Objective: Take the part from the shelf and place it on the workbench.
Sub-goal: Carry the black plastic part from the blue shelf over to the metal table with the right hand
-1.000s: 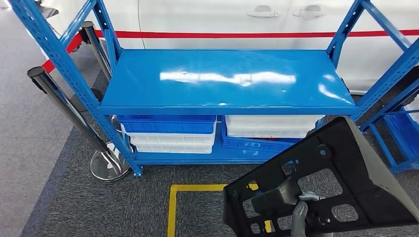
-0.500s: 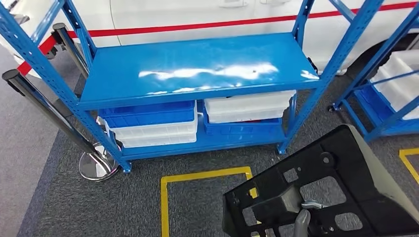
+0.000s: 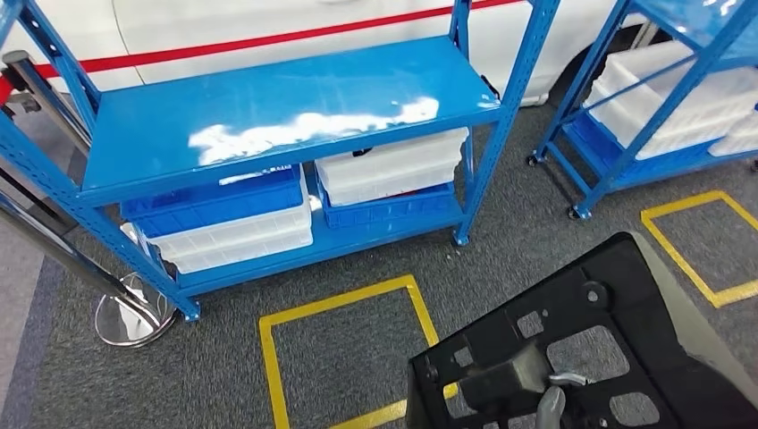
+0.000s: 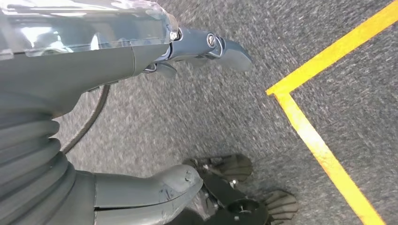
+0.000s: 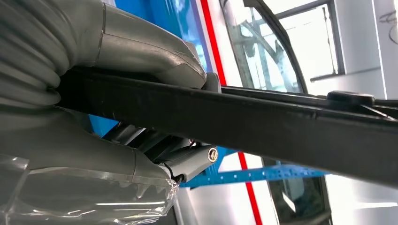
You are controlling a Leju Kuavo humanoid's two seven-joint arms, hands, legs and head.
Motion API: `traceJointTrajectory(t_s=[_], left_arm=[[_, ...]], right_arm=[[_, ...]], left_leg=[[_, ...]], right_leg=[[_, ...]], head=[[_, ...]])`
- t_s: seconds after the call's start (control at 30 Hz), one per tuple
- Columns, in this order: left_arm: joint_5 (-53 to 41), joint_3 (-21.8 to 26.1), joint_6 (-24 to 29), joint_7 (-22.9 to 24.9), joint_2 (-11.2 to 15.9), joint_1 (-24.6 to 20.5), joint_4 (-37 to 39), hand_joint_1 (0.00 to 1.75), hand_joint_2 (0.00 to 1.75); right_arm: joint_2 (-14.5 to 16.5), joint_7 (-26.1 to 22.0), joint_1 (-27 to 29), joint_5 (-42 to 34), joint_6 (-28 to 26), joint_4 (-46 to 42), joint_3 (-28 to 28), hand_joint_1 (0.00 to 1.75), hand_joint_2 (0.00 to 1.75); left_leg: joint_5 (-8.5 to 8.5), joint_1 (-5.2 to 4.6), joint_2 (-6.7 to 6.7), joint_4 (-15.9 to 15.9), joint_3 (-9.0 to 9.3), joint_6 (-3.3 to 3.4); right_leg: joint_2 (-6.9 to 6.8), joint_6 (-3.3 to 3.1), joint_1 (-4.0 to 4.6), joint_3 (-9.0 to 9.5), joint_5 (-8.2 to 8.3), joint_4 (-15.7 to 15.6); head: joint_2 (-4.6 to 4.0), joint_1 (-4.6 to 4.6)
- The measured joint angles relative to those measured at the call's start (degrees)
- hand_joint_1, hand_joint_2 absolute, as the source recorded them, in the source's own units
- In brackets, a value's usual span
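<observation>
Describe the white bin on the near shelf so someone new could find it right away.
Start at the blue shelf in front of the white car. On its bottom level, right half, a white bin sits on a blue bin. On the left the order is reversed, blue on white.

Black perforated part (image 3: 617, 349) tilted, off blue shelf (image 3: 268, 116), above floor.
</observation>
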Motion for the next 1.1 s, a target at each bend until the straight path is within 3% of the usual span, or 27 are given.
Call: traceJointTrajectory(t_s=[0.07, 0.1, 0.13, 0.17, 0.2, 0.27, 0.33, 0.37, 0.43, 0.5, 0.57, 0.6, 0.67, 0.83, 0.9, 1.0, 1.03, 1.1], left_arm=[[0.11, -0.09, 0.01, 0.03, 0.01, 0.15, -0.01, 0.0, 1.75], [0.16, -0.1, 0.01, 0.05, 0.05, 0.26, -0.01, 0.0, 1.75], [0.18, -0.1, 0.01, 0.06, 0.09, 0.34, -0.01, 0.0, 1.75], [0.19, -0.1, 0.01, 0.07, 0.12, 0.36, -0.01, 0.0, 1.75], [0.19, -0.11, 0.0, 0.07, 0.13, 0.33, -0.01, 0.0, 1.75], [0.18, -0.13, -0.01, 0.07, 0.12, 0.25, -0.01, 0.0, 1.75], [0.17, -0.16, -0.01, 0.07, 0.12, 0.16, -0.01, 0.0, 1.75], [0.18, -0.17, -0.01, 0.07, 0.12, 0.06, -0.01, 0.0, 1.75], [0.17, -0.2, -0.01, 0.07, 0.12, -0.2, -0.01, 0.0, 1.75], [0.18, -0.21, -0.01, 0.07, 0.15, -0.33, -0.01, 0.0, 1.75], [0.19, -0.21, -0.01, 0.07, 0.2, -0.21, -0.01, 0.0, 1.75], [0.19, -0.2, -0.01, 0.07, 0.21, -0.12, -0.01, 0.0, 1.75], [0.19, -0.2, -0.01, 0.07, 0.22, -0.02, -0.01, 0.0, 1.75], [0.18, -0.21, -0.01, 0.08, 0.22, 0.08, -0.01, 0.0, 1.75], [0.17, -0.21, -0.01, 0.09, 0.23, 0.25, -0.01, 0.0, 1.75], [0.22, -0.21, 0.01, 0.18, 0.34, 0.29, -0.01, 0.0, 1.75], [0.24, -0.21, 0.02, 0.2, 0.39, 0.26, -0.01, 0.0, 1.75], [0.26, -0.2, 0.09, 0.13, 0.43, 0.2, -0.01, 0.0, 1.75]], right_arm=[[0.03, 0.32, 0.23, -0.01, 0.1, -0.07, -0.19, 1.75, 1.75], [0.03, 0.5, 0.28, -0.02, 0.15, -0.02, -0.29, 1.75, 1.75], [0.03, 0.61, 0.36, -0.02, 0.18, 0.04, -0.38, 1.75, 1.75], [0.03, 0.66, 0.46, -0.02, 0.2, 0.09, -0.48, 1.75, 1.75], [0.03, 0.68, 0.57, -0.02, 0.21, 0.13, -0.58, 1.75, 1.75], [0.03, 0.69, 0.67, -0.02, 0.22, 0.15, -0.69, 1.75, 1.75], [0.05, 0.7, 0.68, -0.02, 0.25, 0.14, -0.72, 1.75, 1.75], [0.07, 0.71, 0.72, -0.02, 0.27, 0.14, -0.75, 1.75, 1.75], [0.11, 0.71, 0.88, -0.02, 0.28, 0.13, -0.9, 1.75, 1.75], [0.17, 0.71, 0.94, -0.04, 0.28, 0.12, -1.09, 1.75, 1.75], [0.27, 0.7, 0.88, -0.06, 0.28, 0.13, -1.22, 1.75, 1.75], [0.3, 0.7, 0.85, -0.06, 0.28, 0.13, -1.26, 1.75, 1.75], [0.32, 0.7, 0.86, -0.06, 0.28, 0.14, -1.27, 1.75, 1.75], [0.32, 0.7, 0.86, -0.06, 0.28, 0.15, -1.32, 1.75, 1.75], [0.32, 0.7, 0.87, -0.06, 0.28, 0.17, -1.44, 1.75, 1.75], [0.37, 0.88, 0.96, 0.03, 0.43, 0.19, -1.75, 1.75, 1.75], [0.39, 0.97, 1.05, 0.06, 0.51, 0.2, -1.86, 1.75, 1.75], [0.39, 1.14, 1.1, 0.02, 0.72, 0.22, -2.04, 1.75, 1.75]], left_leg=[[0.57, 0.13, 1.68, -0.08, -0.64, 0.31], [0.74, 0.12, 2.59, -0.04, -0.96, 0.31], [0.88, 0.14, 3.45, 0.0, -1.21, 0.21], [0.97, 0.17, 4.31, 0.05, -1.38, 0.09], [1.0, 0.21, 5.11, 0.09, -1.46, -0.03], [0.89, 0.27, 6.48, 0.13, -1.23, -0.37], [0.67, 0.1, 7.53, 0.24, -1.06, -1.07], [0.6, 0.01, 8.01, 0.25, -0.96, -1.45], [0.44, -0.03, 8.77, 0.21, -0.79, -2.18], [-0.98, 0.17, 6.7, 1.76, -1.31, -2.67], [-4.47, 0.39, 3.19, 7.68, -3.9, -2.84], [-6.05, 0.42, 2.31, 10.76, -5.3, -2.86], [-7.47, 0.43, 1.92, 13.97, -6.79, -2.9], [-7.65, 0.44, 1.89, 15.87, -7.83, -2.97], [-5.87, 0.51, 1.77, 16.25, -8.57, -3.04], [0.06, 0.98, -1.73, 6.13, -5.55, -2.22], [0.99, 1.14, -2.35, 3.81, -4.83, -1.69], [1.45, 1.16, -0.65, 3.47, -4.8, -0.85]], right_leg=[[-2.85, 0.95, -0.38, -2.57, -4.26, 6.14], [-3.64, 1.43, -0.73, -4.08, -6.4, 10.18], [-4.03, 1.83, -1.11, -5.04, -7.69, 13.26], [-4.3, 2.17, -1.46, -4.93, -7.92, 14.37], [-4.6, 2.42, -1.77, -3.6, -7.12, 13.14], [-6.37, 2.46, -2.03, 1.75, -4.17, 5.06], [-8.38, 1.56, -1.54, 5.37, -2.82, -1.24], [-8.77, 1.0, -1.22, 5.75, -2.94, -2.23], [-7.79, -0.06, -1.01, 5.5, -2.86, -2.45], [-6.7, -0.99, -1.23, 5.43, -2.49, -2.95], [-5.56, -1.61, -1.34, 5.42, -2.27, -3.22], [-5.12, -1.75, -1.32, 5.37, -2.26, -3.21], [-4.65, -1.81, -1.28, 5.35, -2.27, -3.18], [-3.99, -1.81, -1.22, 5.34, -2.27, -3.1], [-2.34, -1.8, -1.16, 5.34, -2.33, -2.78], [2.6, -0.15, -1.35, 3.68, -2.36, -0.9], [3.06, 0.54, -1.38, 3.0, -2.41, -0.24], [0.13, 1.18, -1.27, 1.72, -3.91, 2.12]], head=[[0.01, 0.49], [0.01, 0.61], [0.01, 0.61], [0.01, 0.62], [0.01, 0.62], [0.01, 0.63], [0.01, 0.54], [0.01, 0.48], [0.01, 0.4], [0.01, 0.22], [0.01, -0.08], [0.01, -0.17], [0.01, -0.22], [0.01, -0.21], [0.01, -0.21], [0.01, -0.22], [0.01, -0.17], [0.01, 0.3]])
